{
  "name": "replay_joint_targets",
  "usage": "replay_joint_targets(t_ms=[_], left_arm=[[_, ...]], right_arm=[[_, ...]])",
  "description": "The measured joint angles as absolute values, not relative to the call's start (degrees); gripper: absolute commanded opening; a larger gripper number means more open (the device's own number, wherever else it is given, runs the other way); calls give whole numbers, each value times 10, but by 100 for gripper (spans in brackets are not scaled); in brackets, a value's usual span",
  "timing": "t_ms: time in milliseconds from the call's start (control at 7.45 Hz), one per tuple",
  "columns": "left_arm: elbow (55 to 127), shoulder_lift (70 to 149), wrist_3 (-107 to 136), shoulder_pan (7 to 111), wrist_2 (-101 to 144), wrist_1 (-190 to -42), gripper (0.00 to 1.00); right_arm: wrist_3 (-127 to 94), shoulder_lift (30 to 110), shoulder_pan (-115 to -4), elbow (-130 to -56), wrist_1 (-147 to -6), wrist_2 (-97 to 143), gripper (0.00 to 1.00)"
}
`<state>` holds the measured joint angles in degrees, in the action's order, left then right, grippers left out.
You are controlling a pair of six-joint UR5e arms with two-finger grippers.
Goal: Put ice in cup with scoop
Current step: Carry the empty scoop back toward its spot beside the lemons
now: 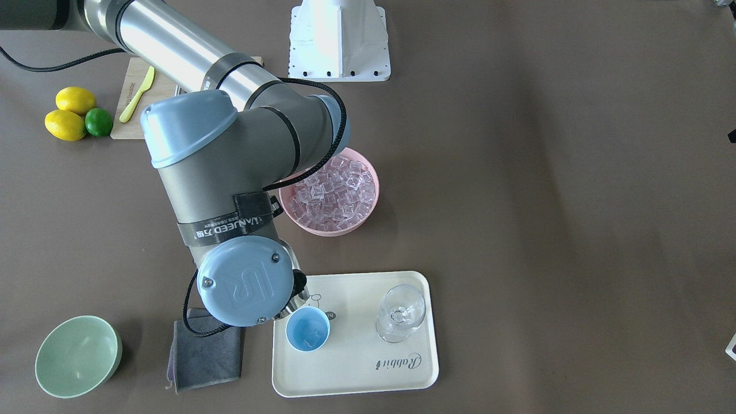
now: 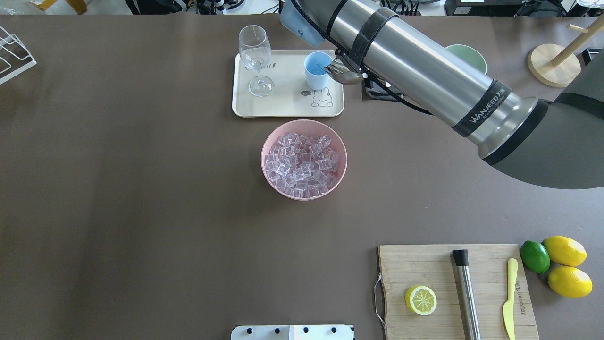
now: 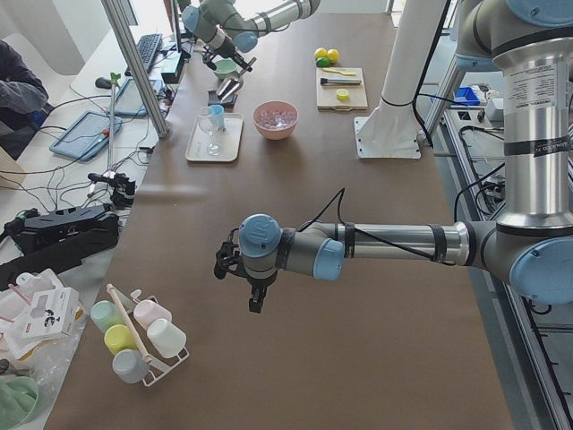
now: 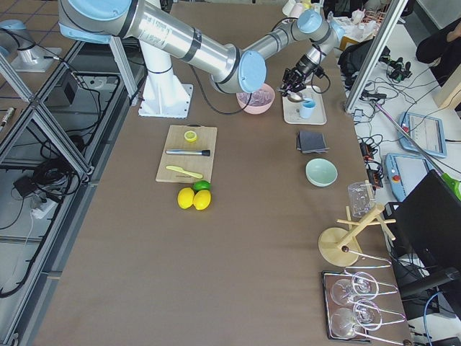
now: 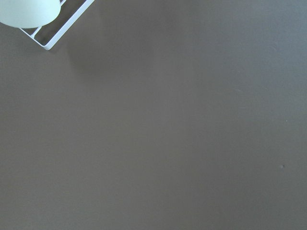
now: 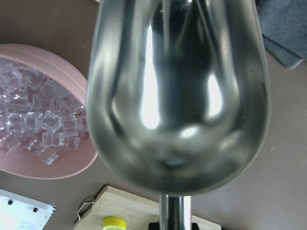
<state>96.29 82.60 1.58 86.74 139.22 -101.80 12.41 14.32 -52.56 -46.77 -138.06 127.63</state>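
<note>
The light-blue cup point(image 2: 317, 71) point(image 1: 308, 328) stands on a cream tray point(image 2: 283, 106); faint glassy bits seem to lie in it. The steel scoop point(image 2: 346, 75) hangs at the cup's rim, trough toward it. My right gripper point(image 2: 364, 78) is shut on its handle, mostly hidden under the arm. In the right wrist view the scoop's trough point(image 6: 177, 96) fills the frame and shows no ice. The ice point(image 2: 302, 163) point(image 6: 33, 124) is heaped in a pink bowl point(image 2: 264, 160). My left gripper point(image 3: 257, 300) hovers over bare table far away; I cannot tell its state.
A clear stemmed glass point(image 2: 255, 52) shares the tray. A pale green bowl point(image 1: 77, 356) and a grey cloth point(image 1: 207, 356) lie beside the tray. A cutting board point(image 2: 424, 264) holds a lemon half, steel cylinder point(image 2: 466, 293) and yellow knife; lemons and a lime point(image 2: 534, 256) sit beside it.
</note>
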Motion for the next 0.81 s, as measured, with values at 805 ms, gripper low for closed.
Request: replay_joint_targets(t_ms=[805], left_arm=[[943,825,46,874,1395,-1017,99]], right_arm=[[128,230,-557,-659,-1446,1267,0]])
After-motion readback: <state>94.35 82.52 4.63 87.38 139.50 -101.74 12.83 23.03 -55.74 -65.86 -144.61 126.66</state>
